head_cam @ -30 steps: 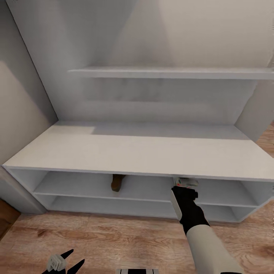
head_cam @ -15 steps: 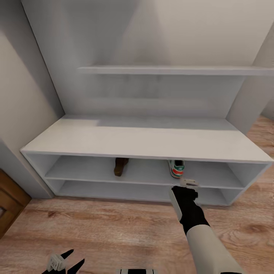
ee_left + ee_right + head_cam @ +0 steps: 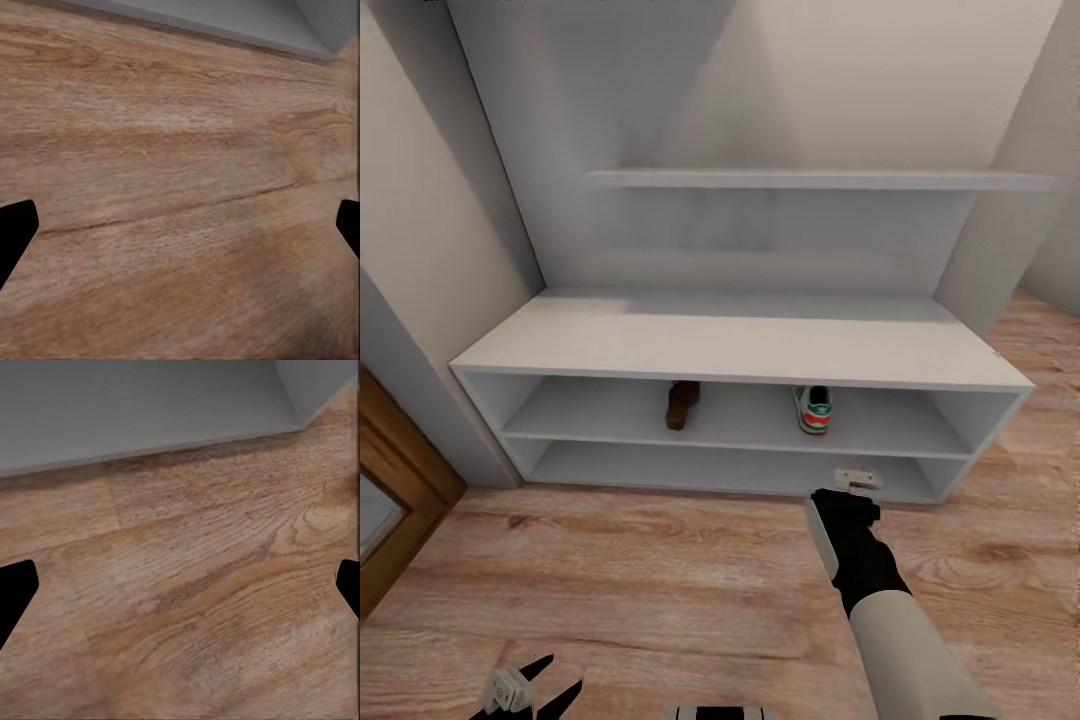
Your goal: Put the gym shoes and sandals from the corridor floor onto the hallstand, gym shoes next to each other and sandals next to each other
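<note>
Gym shoe (image 3: 815, 409) and sandal (image 3: 680, 404) are sitting well apart on the hallstand's (image 3: 740, 352) upper open shelf, one of each, long axes running front to back; their mates are remaining to be fetched and paired. Both the left gripper (image 3: 540, 686) and right gripper (image 3: 180, 585) are hanging wide and holding nothing over the corridor floor (image 3: 660, 590).

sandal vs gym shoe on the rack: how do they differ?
The sandal is dark brown all over; the gym shoe is cream-white with green and red-orange accents. The sandal sits left of centre, the gym shoe further right. Both rest on the upper open shelf of the hallstand, well apart.
</note>
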Motion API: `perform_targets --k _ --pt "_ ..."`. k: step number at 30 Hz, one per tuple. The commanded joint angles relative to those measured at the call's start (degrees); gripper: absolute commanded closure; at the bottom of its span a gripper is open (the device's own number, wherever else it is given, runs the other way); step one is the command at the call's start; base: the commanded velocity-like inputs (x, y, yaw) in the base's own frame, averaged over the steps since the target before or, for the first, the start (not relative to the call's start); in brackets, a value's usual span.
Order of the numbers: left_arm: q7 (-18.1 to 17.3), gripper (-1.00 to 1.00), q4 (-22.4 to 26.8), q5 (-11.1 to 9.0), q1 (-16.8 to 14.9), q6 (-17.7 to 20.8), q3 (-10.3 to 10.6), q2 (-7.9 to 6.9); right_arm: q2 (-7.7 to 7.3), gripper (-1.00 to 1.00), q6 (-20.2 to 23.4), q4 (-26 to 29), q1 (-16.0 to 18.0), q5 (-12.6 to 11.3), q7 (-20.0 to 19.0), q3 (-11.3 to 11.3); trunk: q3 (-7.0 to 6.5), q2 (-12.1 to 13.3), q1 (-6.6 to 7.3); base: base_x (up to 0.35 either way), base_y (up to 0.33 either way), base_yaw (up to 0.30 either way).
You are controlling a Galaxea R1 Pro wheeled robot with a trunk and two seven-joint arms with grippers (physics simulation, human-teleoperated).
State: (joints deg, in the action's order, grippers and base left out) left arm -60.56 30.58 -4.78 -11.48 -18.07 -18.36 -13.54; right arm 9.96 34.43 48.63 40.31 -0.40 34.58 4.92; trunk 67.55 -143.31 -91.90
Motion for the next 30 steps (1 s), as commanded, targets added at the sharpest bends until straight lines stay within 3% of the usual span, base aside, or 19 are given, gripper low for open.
perform_targets --k 1,11,30 --pt "-0.2 -1.0 -0.1 -0.1 0.0 -0.3 -0.1 0.0 0.04 -1.0 0.3 0.1 0.0 0.0 0.1 0.1 0.04 0.0 0.05 -0.337 0.0 0.0" --pt "-0.2 -1.0 0.0 -0.1 0.0 -0.3 -0.1 0.0 0.04 -1.0 0.3 0.0 0.0 0.0 0.1 -0.1 0.04 0.0 0.05 -0.277 0.0 0.0" --pt "-0.2 -1.0 0.0 -0.1 -0.1 -0.3 -0.2 0.0 0.04 -1.0 -0.1 -5.6 -0.1 -0.1 -0.1 -0.3 0.04 0.0 0.05 -0.017 0.0 0.0"
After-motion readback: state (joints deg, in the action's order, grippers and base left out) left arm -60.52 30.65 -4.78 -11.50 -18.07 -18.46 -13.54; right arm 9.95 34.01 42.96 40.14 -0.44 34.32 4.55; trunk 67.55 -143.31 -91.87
